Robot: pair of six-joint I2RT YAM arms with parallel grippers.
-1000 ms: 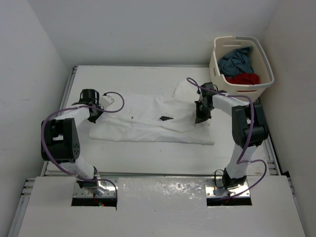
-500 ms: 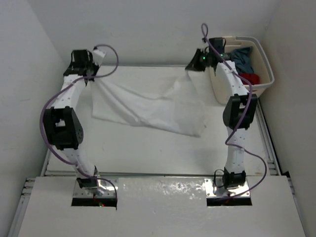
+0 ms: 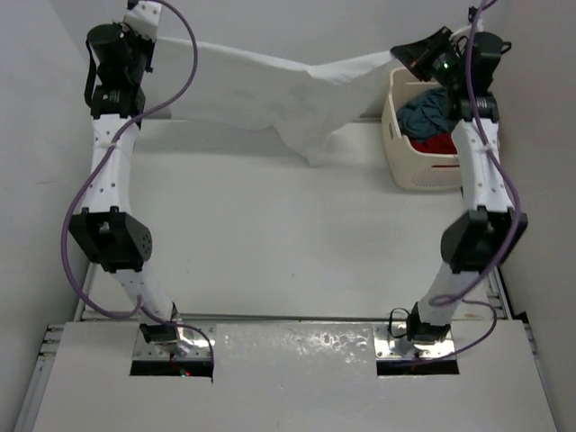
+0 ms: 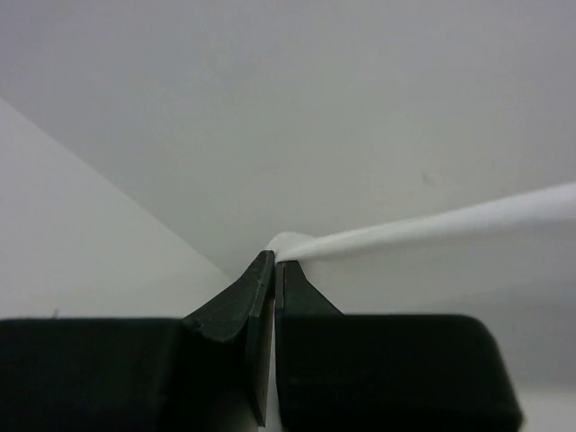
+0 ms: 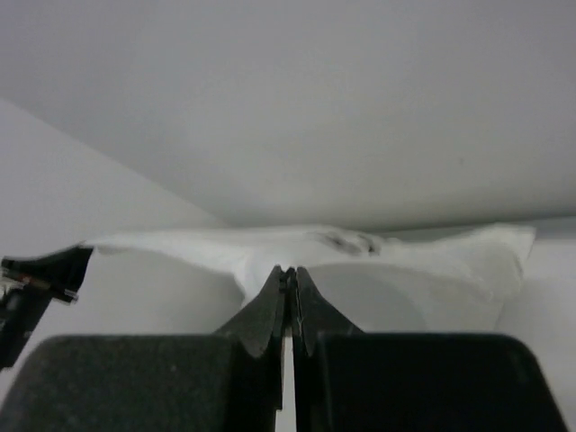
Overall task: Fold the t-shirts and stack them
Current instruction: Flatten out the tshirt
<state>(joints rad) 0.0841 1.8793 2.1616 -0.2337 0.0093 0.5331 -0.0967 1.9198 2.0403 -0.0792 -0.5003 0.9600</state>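
Biggest worry here is the pinch: the left gripper (image 4: 274,263) and right gripper (image 5: 288,271) are each clamped shut on just a thin edge of the white shirt (image 3: 256,90). I honestly can't tell from the wrist views how much cloth is in there, so a tug across the span could pop a corner loose. The shirt hangs in the air over the far edge of the table (image 3: 270,234), sagging to a drooping fold in the middle that could bunch up when it's laid down. The right corner is also just beside the basket (image 3: 394,121), where the red shirt (image 3: 441,144) and blue-grey shirt (image 3: 430,112) sit, so it might snag. Both arms are stretched up and back, near full reach, with the grippers high and wide apart.
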